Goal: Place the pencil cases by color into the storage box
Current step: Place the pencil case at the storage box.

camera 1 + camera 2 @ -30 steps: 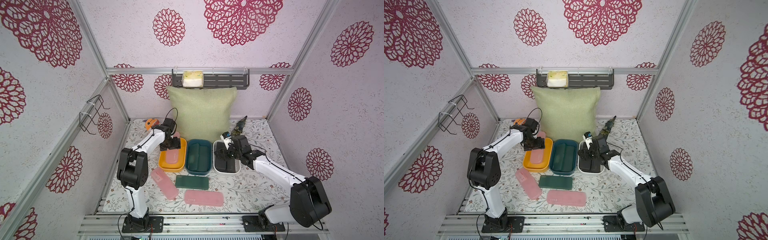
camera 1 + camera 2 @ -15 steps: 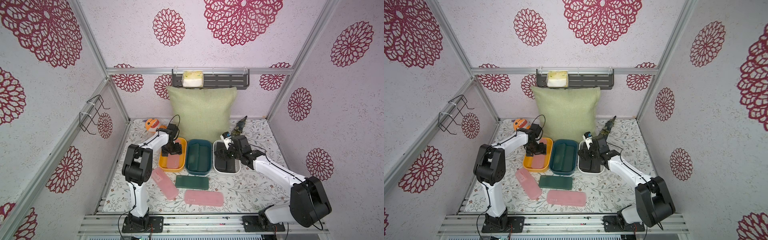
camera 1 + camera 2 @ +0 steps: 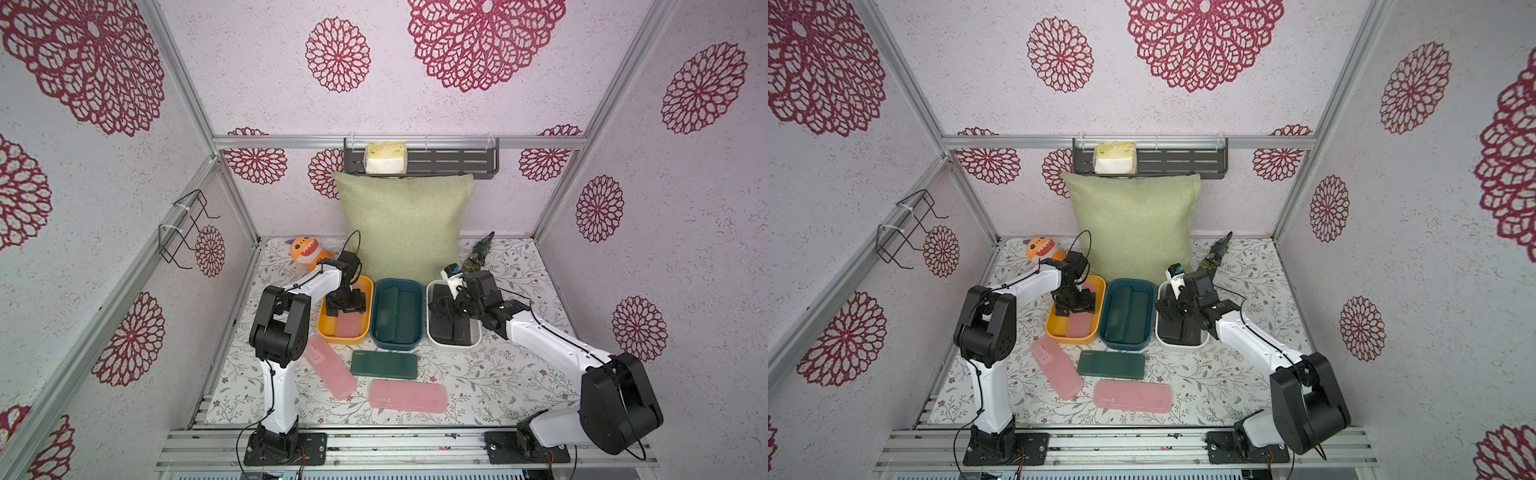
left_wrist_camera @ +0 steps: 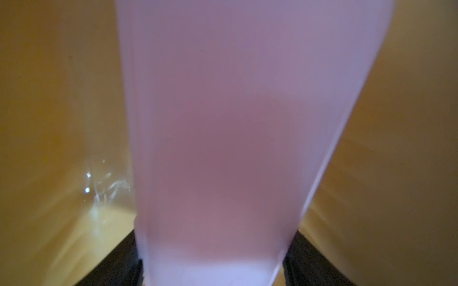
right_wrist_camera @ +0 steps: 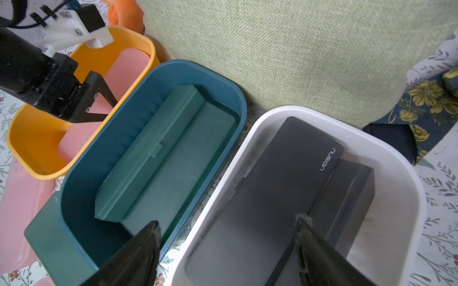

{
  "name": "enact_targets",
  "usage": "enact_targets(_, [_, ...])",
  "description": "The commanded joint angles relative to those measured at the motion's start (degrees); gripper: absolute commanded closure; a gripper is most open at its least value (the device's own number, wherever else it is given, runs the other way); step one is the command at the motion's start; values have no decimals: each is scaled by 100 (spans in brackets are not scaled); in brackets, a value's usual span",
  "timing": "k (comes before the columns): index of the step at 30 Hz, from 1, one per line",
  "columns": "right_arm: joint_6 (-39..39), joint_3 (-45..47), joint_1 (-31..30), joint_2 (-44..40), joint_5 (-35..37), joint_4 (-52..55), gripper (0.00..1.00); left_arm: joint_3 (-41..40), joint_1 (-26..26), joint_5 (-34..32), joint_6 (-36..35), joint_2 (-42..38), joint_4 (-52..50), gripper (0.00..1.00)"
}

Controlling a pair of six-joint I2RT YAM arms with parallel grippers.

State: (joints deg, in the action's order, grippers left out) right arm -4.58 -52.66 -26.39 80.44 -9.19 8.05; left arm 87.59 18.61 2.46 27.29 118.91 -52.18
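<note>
Jaws of the left gripper pinch a pink case low inside the yellow tub, mid-frame left; those of the right gripper stand wide over the white tub. Nearest, two pink cases and a green case lie at lower centre. Released tilted, the held case could prop on the tub wall; a right finger could catch the white rim.

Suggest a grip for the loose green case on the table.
Pinch the green case across its short width at mid-length, straight from above. It lies flat on the table, so only its long edges offer a pinch. One pink case crowds its left end; another lies close along its near edge, so finger room looks tight there.
</note>
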Motion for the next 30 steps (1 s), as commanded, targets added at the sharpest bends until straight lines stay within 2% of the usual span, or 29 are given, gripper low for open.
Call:
enact_targets(1, [-70, -88, 26, -63, 3, 44, 13, 122, 87, 70, 28, 139, 78, 44])
enact_targets(4, [-61, -83, 23, -73, -3, 42, 13, 149, 107, 66, 28, 206, 83, 41])
enact_targets(10, [-69, -77, 26, -81, -7, 42, 13, 238, 110, 2, -4, 332, -8, 29])
enact_targets(23, [-50, -86, 26, -90, -24, 42, 13, 484, 164, -274, -14, 387, -233, 14])
enact_targets(25, [-44, -86, 20, -90, -30, 37, 13, 543, 178, -368, -16, 379, -312, 10])
enact_targets(26, [-50, -95, 28, -90, -44, 37, 13, 568, 181, -406, -16, 366, -350, 2])
enact_targets(30, [-47, -97, 25, -90, -56, 27, 13, 604, 194, -488, -36, 289, -433, 3])
